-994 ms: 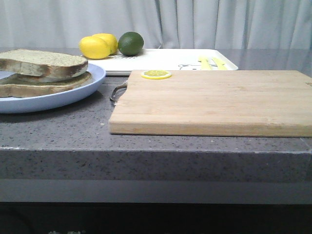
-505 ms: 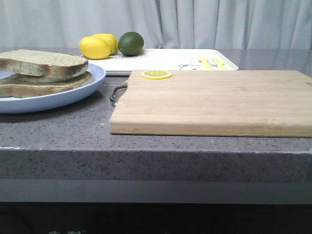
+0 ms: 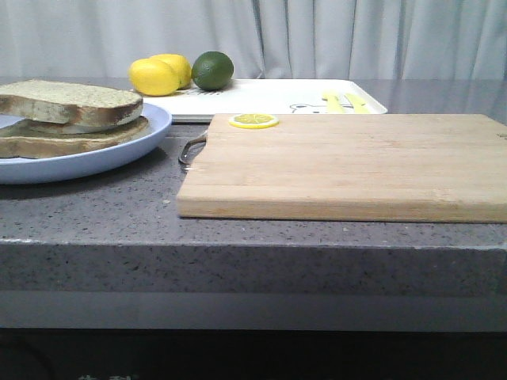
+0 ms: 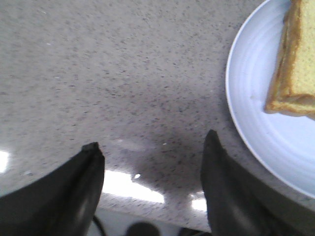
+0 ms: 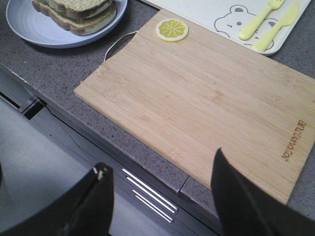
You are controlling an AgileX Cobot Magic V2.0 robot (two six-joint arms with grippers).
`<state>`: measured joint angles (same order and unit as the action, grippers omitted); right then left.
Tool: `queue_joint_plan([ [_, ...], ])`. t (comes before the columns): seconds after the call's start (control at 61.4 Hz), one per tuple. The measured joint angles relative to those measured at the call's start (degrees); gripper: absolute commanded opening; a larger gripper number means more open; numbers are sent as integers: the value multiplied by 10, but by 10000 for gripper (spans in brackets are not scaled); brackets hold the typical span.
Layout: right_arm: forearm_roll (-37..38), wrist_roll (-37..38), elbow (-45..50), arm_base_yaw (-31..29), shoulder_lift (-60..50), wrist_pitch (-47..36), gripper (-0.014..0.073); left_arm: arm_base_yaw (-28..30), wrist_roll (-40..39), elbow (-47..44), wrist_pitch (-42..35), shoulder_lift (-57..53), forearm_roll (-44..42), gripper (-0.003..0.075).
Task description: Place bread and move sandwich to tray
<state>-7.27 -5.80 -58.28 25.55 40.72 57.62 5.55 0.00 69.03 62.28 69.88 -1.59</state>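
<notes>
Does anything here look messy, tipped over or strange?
Nothing is spilled or broken. The one oddity: a lone lemon slice lies at the corner of the otherwise bare cutting board.

Light is even and soft, fairly bright across all three views. In the left wrist view, white glare patches sit on the table [image 4: 123, 98] just ahead of the left claw [image 4: 152, 189], with a dim shadow between its blurred dark fingers [image 4: 74, 191]. The right claw [image 5: 162, 201] is likewise out of focus, while the cutting board [image 5: 206, 98] beyond it is sharp. The front view is clear and sharp, with soft shadows under the board.
</notes>
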Motion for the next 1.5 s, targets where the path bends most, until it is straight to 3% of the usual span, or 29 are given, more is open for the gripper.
queue_joint_plan([
  [0.147,0,0,0,0,0,0,456,67,90,28,-2,85,167,421],
  [0.407,0,0,0,0,0,1,456,106,177,32,-10,187,338,420],
  [0.538,0,0,0,0,0,1,456,106,197,32,-16,221,385,420],
  [0.913,0,1,0,0,0,1,456,106,211,33,-31,280,410,415],
  [1.027,0,1,0,0,0,1,456,106,211,36,-31,293,414,356],
  [1.369,0,1,0,0,0,1,456,106,234,38,-29,306,436,-18],
  [1.499,0,1,0,0,0,1,456,106,244,47,-25,308,446,-20],
])
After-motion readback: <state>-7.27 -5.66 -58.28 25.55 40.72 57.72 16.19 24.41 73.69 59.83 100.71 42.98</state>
